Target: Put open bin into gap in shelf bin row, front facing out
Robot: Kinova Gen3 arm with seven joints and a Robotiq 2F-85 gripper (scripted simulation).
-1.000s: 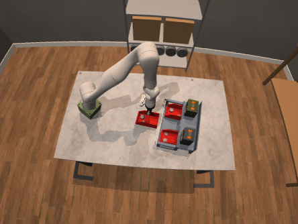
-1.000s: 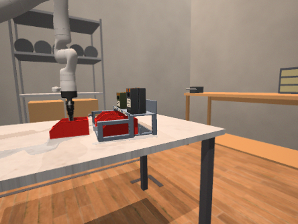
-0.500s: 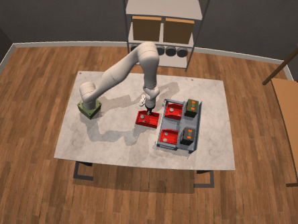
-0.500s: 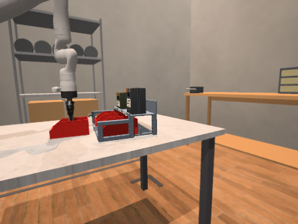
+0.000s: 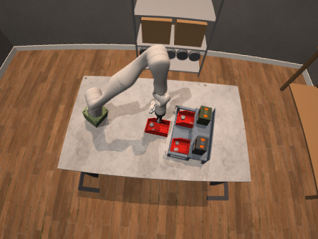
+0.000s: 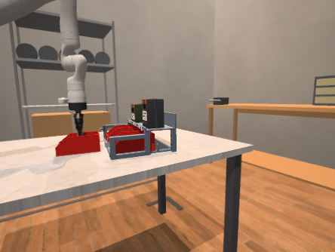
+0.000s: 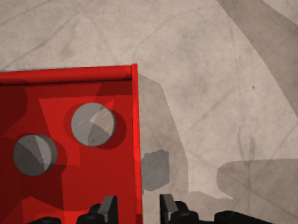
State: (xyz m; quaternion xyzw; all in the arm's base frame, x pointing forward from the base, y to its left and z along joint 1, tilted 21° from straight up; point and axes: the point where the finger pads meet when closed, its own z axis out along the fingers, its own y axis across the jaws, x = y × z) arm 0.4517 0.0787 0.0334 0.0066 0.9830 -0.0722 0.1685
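The task's red bin sat flat mid-surface, betw. the arm's mount near the left edge (top view) and the small shelf toward the right edge. Its low front faced the left edge, same as the bins in the row, prob. so it could go in w/o a turn. Pincer was partly apart, pads either side of the bin's far side wall, not clamped; presumably kept narrow b/c the wall's thin & parts lay inside. Two round grey parts showed in it. The gap lay betw. the far bin & near bin; boxes stood on the board above, so a tilt seemed likely. Surface was pale, veined, stone-like; room had a plank floor, grey walls & a tall rack past the far edge.
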